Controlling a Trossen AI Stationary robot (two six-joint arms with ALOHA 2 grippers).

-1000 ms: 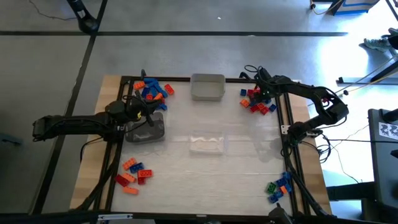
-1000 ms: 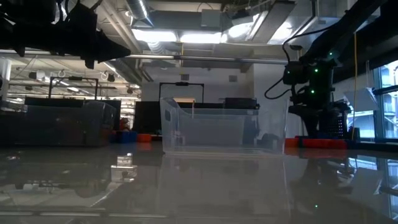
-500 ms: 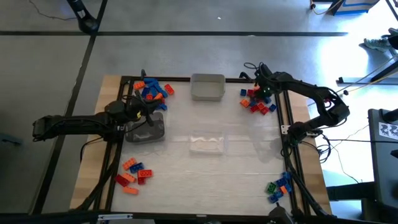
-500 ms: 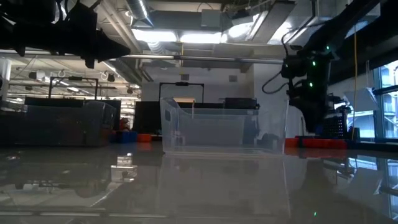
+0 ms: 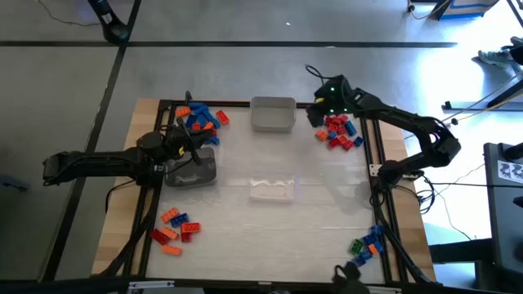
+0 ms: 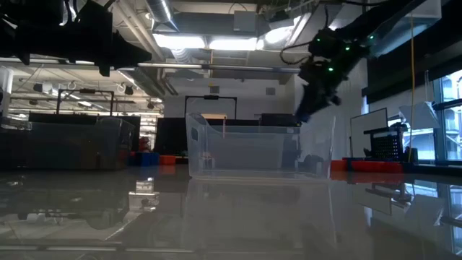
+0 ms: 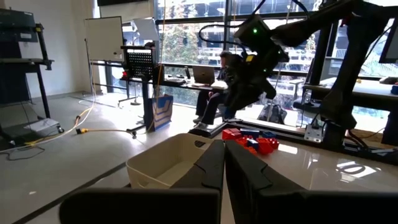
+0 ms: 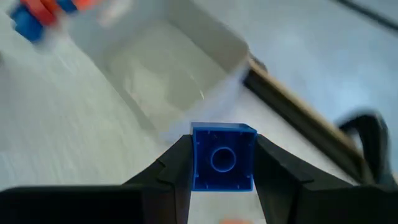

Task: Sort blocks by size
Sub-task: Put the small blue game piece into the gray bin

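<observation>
One blue block clamped between right claw fingers, beside white tray; left claw clenched.

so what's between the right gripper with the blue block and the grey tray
Nothing: in the high view, only bare table separates the right gripper, shut on the blue block, from the grey tray.

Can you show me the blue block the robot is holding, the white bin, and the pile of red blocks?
Small blue plastic block (image 8: 223, 157): right wrist view, on its underside, between the fingers.
White rectangular plastic bin (image 5: 272, 125): high view, on its near rim.
Pile of red and blue studded blocks (image 5: 339, 133): high view, mid-pile.
</observation>
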